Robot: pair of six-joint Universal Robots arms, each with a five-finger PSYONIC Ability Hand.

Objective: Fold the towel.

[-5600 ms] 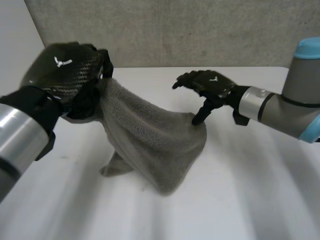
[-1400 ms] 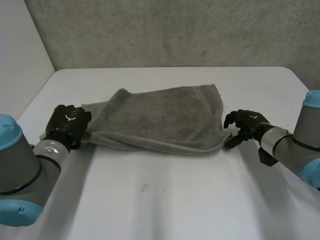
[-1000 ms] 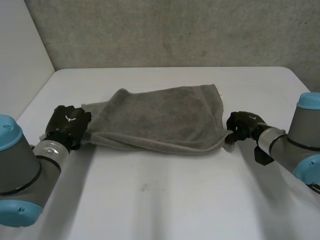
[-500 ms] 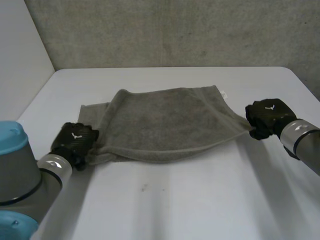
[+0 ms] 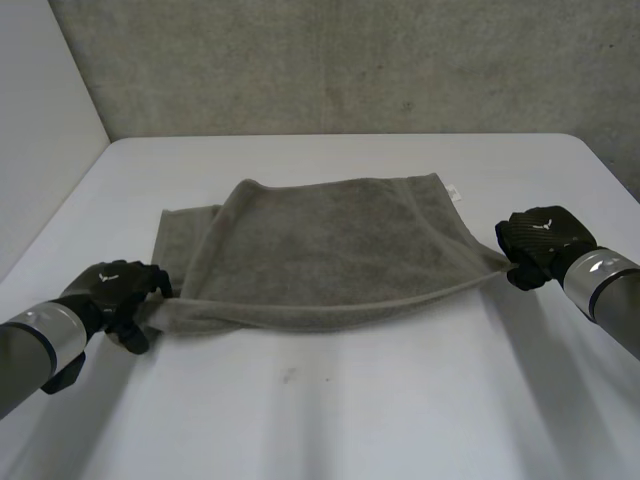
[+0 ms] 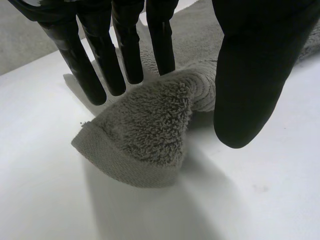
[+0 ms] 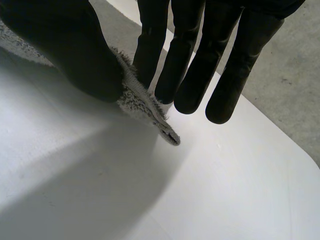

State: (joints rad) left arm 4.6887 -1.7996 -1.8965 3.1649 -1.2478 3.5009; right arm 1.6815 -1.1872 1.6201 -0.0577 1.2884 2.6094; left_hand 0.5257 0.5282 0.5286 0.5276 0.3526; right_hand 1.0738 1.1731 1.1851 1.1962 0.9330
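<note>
Since the earlier frames, the left robot hand (image 5: 118, 288) is being drawn back toward the near left of the desk (image 5: 360, 410), and the right robot hand (image 5: 540, 240) is being carried outward to the right; the towel (image 5: 330, 245) is thereby being stretched wider between them, and the slack once bunched along its near edge is being pulled out. The near left corner is being pinched between the thumb and the straight fingers (image 6: 127, 55) of the left robot hand, as is being shown in the left wrist view; the near right corner is being gripped in the same manner by the right robot hand, thumb against fingers (image 7: 150, 50), with a small tip of hem being left poking out beyond them. The towel is being kept at the middle of the desk; its far part is lying flat, while its near edge appears to be being held slightly off the surface as a taut line between the two hands. A strip of a lower layer is being exposed at the far left; the cloth is therefore being judged as already doubled once, though unevenly. What is being left, by that judgement, is the squaring of the layers and at least one further fold; no neat finished shape is being shown yet.
</note>
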